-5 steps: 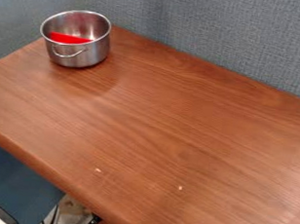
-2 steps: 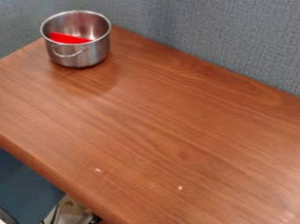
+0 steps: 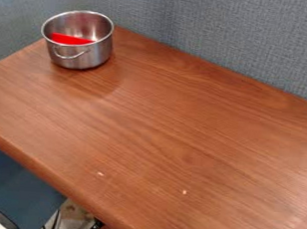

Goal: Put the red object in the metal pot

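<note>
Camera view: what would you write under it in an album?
Red object resting inside a shiny metal pot, near the corner of a wooden table by a grey partition.

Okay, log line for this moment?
red object: in metal pot | pot: upright on table | fingers: dark tip above pot, top edge of view | task: looks done

You have a silver pot [image 3: 78, 53] with bright red [image 3: 70, 40] inside, a reddish-brown wood-grained desk [image 3: 182, 139], and a speckled blue-grey wall [image 3: 242, 39].

One pot [image 3: 78, 58], one red object [image 3: 70, 40]
</note>
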`<state>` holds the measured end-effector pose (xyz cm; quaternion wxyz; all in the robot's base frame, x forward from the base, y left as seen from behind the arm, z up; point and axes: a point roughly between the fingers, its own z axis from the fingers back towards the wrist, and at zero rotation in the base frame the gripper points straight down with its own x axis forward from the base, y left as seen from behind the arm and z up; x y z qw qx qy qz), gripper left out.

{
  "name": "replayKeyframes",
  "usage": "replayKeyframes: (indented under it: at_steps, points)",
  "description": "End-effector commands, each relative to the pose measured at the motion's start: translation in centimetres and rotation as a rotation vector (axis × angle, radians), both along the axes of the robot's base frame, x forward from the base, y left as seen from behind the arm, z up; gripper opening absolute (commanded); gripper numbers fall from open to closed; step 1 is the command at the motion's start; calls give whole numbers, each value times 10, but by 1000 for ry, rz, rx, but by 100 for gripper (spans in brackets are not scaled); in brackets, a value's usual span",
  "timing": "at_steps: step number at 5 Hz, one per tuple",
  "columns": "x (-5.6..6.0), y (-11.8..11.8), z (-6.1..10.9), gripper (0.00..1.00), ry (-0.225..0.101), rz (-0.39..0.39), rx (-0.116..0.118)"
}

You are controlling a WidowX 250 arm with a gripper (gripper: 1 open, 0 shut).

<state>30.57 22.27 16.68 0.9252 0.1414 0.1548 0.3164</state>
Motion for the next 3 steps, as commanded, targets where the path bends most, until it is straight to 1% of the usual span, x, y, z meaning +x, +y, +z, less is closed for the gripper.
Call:
replayKeyframes:
  at_steps: [1, 2, 3]
  points:
    - [-2, -8, 22, 100, -60, 23, 35]
    - [1, -16, 21, 100, -70, 42, 36]
    - [11, -1, 24, 100, -55, 54, 33]
